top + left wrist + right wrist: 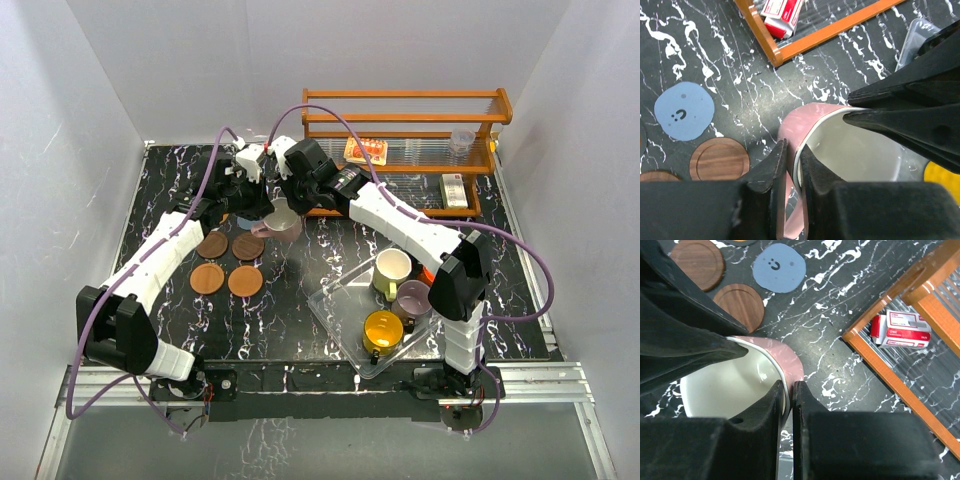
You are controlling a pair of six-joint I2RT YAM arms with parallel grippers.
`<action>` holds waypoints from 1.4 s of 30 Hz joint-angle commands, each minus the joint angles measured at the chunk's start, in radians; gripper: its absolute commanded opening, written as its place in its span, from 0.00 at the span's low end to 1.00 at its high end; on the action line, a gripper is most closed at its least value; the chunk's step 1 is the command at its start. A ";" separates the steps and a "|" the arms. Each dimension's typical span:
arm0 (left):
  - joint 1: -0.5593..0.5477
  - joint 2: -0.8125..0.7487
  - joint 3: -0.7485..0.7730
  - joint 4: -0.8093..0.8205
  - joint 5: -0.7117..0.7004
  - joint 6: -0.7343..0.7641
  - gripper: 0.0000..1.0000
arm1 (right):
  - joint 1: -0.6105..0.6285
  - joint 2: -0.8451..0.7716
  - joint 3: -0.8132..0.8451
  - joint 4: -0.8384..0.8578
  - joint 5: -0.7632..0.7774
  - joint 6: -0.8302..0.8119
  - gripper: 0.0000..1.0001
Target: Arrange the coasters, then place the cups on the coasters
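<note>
A pale pink cup point(283, 221) with a white inside hangs well above the table behind the coasters, and both grippers hold it. My left gripper point(792, 160) is shut on the cup's point(840, 150) rim next to its handle. My right gripper point(789, 390) is shut on the opposite rim of the cup point(787, 357). Two dark brown coasters point(212, 245) point(248, 246) and two orange-brown coasters point(207, 277) point(245, 280) form a square to the cup's front left. A blue-grey coaster point(684, 111) point(778, 267) lies beyond them. A cream cup point(392, 270), a mauve cup point(413, 298) and a yellow cup point(383, 330) sit in the clear tray.
The clear plastic tray point(330, 310) lies at the front right. An orange wooden rack point(400, 95) stands along the back edge, close behind the pink cup, with a red and white box point(900, 330) inside it. White walls surround the table.
</note>
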 commanded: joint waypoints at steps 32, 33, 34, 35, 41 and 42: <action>0.164 -0.087 0.008 -0.025 -0.241 0.250 0.00 | -0.226 -0.334 -0.327 0.195 -0.430 -0.209 0.66; 0.181 -0.073 0.023 -0.031 -0.243 0.255 0.00 | -0.240 -0.353 -0.356 0.194 -0.443 -0.236 0.66; 0.202 -0.067 0.038 -0.040 -0.240 0.258 0.00 | -0.251 -0.373 -0.388 0.193 -0.455 -0.264 0.66; 0.222 -0.033 0.057 -0.051 -0.231 0.264 0.00 | -0.262 -0.397 -0.421 0.193 -0.461 -0.290 0.66; 0.331 0.095 0.155 -0.060 -0.181 0.293 0.00 | -0.325 -0.533 -0.596 0.193 -0.544 -0.387 0.66; 0.344 0.117 0.173 -0.061 -0.175 0.294 0.00 | -0.333 -0.550 -0.614 0.193 -0.559 -0.394 0.66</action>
